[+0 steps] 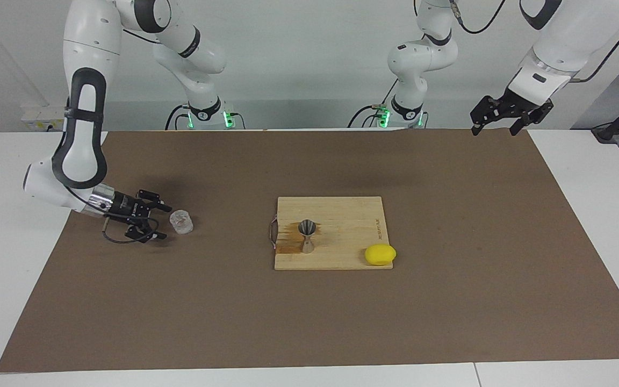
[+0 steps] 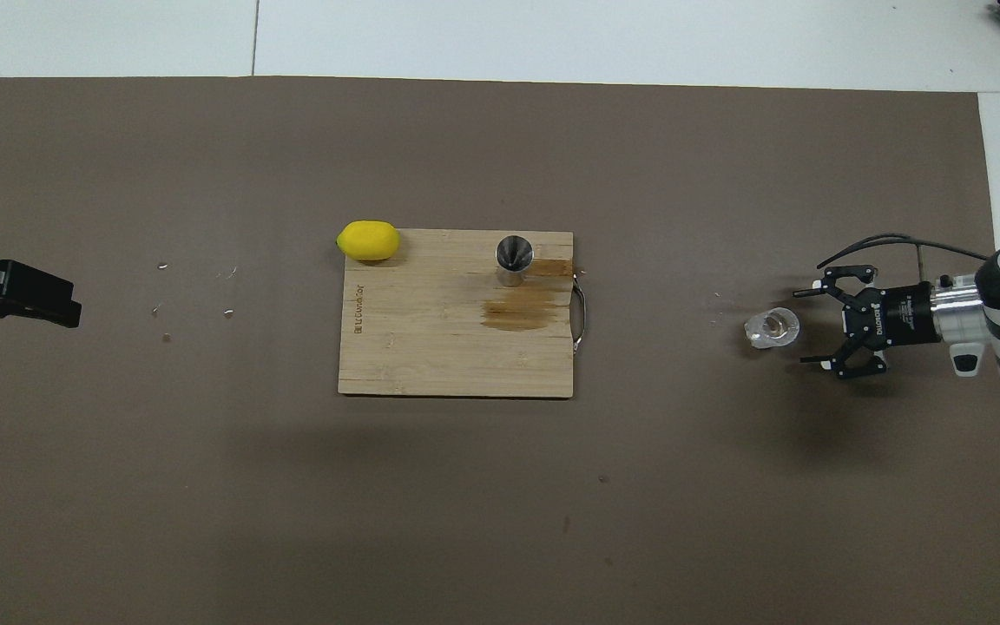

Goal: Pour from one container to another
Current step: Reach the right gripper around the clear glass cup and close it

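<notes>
Partly cut off, left gripper (image 2: pixel 66 312); right gripper (image 1: pixel 162 221) open beside tumbler (image 1: pixel 181 222).

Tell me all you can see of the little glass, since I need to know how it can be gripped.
The glass is a small, short, clear tumbler with textured walls. It stands upright with its mouth up on the brown mat, toward the right arm's end of the table and well apart from the cutting board. Whether it holds anything cannot be told. The right gripper lies low and sideways beside it, open, its fingertips just short of the walls; nothing touches the glass but the mat.
</notes>
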Controlling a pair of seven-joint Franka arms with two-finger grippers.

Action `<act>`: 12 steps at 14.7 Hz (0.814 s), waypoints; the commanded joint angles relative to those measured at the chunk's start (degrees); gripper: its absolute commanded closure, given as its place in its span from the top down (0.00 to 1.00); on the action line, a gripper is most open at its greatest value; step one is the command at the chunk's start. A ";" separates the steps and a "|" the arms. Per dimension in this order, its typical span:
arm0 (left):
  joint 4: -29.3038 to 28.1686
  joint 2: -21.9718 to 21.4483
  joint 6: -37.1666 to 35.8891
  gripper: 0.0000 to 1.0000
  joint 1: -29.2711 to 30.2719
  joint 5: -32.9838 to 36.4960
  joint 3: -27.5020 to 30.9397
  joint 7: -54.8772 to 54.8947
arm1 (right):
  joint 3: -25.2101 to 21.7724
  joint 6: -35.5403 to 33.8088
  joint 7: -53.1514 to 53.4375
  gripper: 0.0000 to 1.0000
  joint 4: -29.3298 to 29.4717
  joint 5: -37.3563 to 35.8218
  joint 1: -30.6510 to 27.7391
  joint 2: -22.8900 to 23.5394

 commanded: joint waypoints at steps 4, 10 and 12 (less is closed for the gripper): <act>-1.10 -1.12 -0.40 1.00 0.38 0.72 -0.17 0.38 | 0.46 2.01 -2.36 1.00 -3.08 2.98 0.05 -1.01; -1.10 -1.12 -0.49 1.00 0.38 0.72 -0.17 0.38 | 0.46 3.86 -2.80 1.00 -3.88 3.07 1.72 -1.10; -1.10 -1.12 -0.40 1.00 0.38 0.72 -0.17 0.38 | 0.46 3.95 -3.50 1.00 -4.05 3.24 1.81 -1.10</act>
